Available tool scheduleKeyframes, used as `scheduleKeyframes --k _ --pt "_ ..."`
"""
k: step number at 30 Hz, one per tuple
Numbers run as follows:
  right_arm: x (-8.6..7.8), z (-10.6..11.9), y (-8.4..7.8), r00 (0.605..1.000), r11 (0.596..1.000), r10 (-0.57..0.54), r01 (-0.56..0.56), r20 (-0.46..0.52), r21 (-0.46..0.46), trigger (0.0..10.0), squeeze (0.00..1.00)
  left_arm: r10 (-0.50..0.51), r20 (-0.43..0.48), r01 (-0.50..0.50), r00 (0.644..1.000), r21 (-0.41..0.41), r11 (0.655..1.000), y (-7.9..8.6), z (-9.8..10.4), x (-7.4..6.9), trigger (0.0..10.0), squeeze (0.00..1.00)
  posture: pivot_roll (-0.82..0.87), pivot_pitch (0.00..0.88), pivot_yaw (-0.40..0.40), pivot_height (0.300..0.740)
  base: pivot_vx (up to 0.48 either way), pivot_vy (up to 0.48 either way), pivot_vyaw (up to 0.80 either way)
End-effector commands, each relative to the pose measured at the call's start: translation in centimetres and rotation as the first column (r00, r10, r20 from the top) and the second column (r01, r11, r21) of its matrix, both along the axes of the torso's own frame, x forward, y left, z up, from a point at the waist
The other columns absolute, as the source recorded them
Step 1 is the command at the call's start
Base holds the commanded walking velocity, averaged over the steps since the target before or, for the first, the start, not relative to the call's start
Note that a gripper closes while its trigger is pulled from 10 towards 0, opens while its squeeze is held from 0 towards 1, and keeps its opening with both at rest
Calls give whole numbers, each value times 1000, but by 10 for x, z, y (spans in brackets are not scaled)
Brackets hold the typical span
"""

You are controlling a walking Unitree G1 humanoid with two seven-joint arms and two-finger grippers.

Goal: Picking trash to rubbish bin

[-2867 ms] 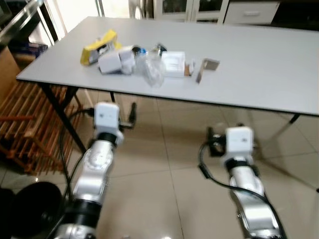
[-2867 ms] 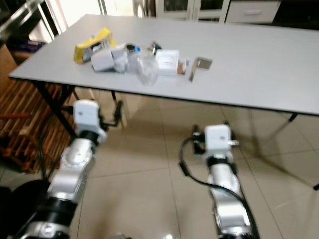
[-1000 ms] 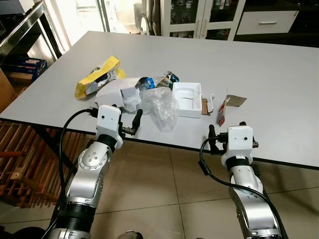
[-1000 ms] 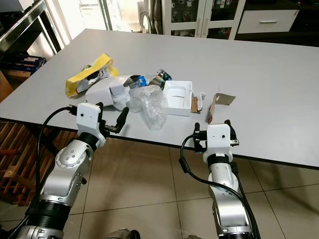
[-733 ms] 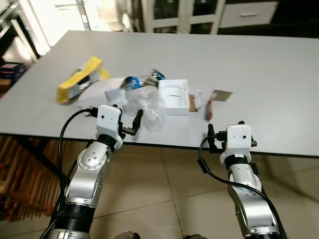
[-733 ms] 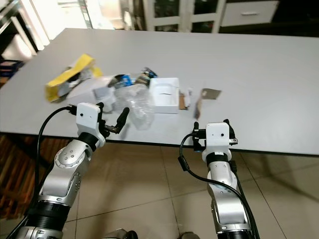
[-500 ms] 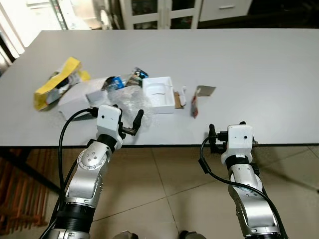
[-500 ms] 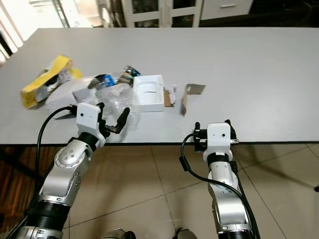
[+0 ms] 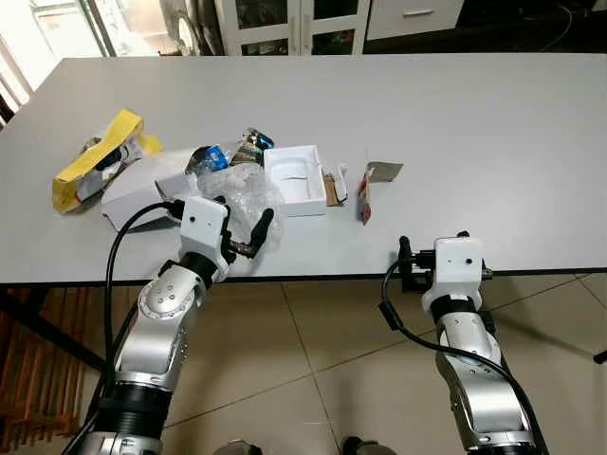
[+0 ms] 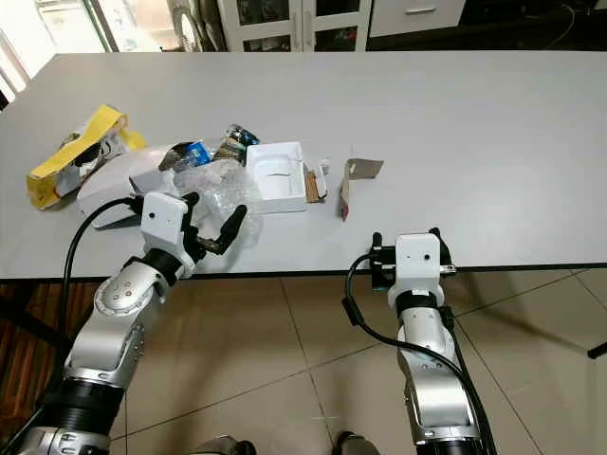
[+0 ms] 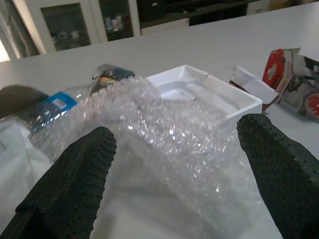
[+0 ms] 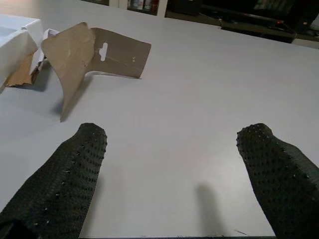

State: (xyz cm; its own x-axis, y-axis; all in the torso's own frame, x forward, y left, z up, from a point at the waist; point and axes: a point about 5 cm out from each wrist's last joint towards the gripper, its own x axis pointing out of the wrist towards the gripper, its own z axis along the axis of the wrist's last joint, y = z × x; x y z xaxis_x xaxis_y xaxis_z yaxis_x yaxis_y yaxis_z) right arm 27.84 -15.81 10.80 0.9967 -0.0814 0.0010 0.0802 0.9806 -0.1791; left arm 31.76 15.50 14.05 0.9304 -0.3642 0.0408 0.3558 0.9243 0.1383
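Observation:
A heap of trash lies on the grey table (image 9: 493, 123): a yellow bag (image 9: 95, 156), a white packet (image 9: 133, 194), a blue-labelled bottle (image 9: 211, 154), crumpled bubble wrap (image 9: 237, 194), a white box tray (image 9: 296, 178) and a brown cardboard hang-tag (image 9: 375, 175). My left gripper (image 9: 245, 218) is open at the table's front edge. In the left wrist view the bubble wrap (image 11: 164, 129) lies between its fingertips (image 11: 70, 179). My right gripper (image 12: 174, 169) is open and empty over the front edge, with the cardboard hang-tag (image 12: 94, 50) ahead of it.
Cabinets (image 9: 285, 14) stand behind the table. A tiled floor (image 9: 313, 360) lies below the front edge, with a dark table leg (image 9: 47, 332) and wooden slats (image 9: 24, 417) at the left. The table's right half is bare.
The camera has come closer to the table and turned, so the whole scene shifted. My left gripper now reaches over the edge onto the bubble wrap. The right gripper has also moved.

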Motion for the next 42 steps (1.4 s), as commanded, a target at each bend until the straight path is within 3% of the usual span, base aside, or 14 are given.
scheduleKeyframes --k 1,4,8,11,17,20,22,25,28,38,42 --pt "0 2 -1 1000 1000 10 -10 2 1 10000 0 -46 22 46 999 -10 999 -1 12 3 10000 0 -7 114 21 740 0 0 0" --pt "0 2 -1 1000 1000 12 -12 3 2 10000 0 -65 21 65 998 -6 998 -1 14 3 10000 0 -7 114 21 740 0 0 0" --pt "4 3 -2 1000 1000 15 -15 3 2 10000 0 -281 -24 282 959 18 959 -7 25 -8 10000 0 3 116 18 740 0 0 0" --pt "4 3 -2 1000 1000 16 -16 3 2 10000 0 -311 -38 312 950 34 949 -7 25 -10 10000 0 3 116 18 740 0 0 0" --pt "4 0 0 1000 1000 22 -22 -2 5 10000 0 -452 -156 466 878 62 883 6 24 -20 10000 0 22 122 21 740 0 0 0" --pt "4 0 1 1000 1000 24 -24 -3 6 10000 0 -462 -166 478 871 70 876 7 23 -21 10000 0 22 122 21 740 0 0 0" --pt "4 0 2 1000 1000 28 -28 -4 9 10000 0 -497 -227 528 838 108 842 12 17 -27 10000 0 24 123 22 740 0 0 0" --pt "5 0 2 1000 999 30 -30 -4 11 10000 0 -501 -267 547 823 139 825 16 13 -29 10000 0 25 125 23 740 0 0 0" --pt "6 0 3 999 999 37 -37 -2 11 10000 0 -491 -277 543 826 158 825 19 12 -29 10000 0 28 128 26 740 0 0 0" --pt "41 16 7 994 994 106 -106 21 17 10000 0 -489 -286 541 824 144 829 22 15 -34 10000 0 63 158 26 740 0 0 0" --pt "46 16 7 994 994 111 -111 13 22 10000 0 -487 -292 541 823 140 829 23 15 -37 10000 0 72 166 23 740 0 0 0"
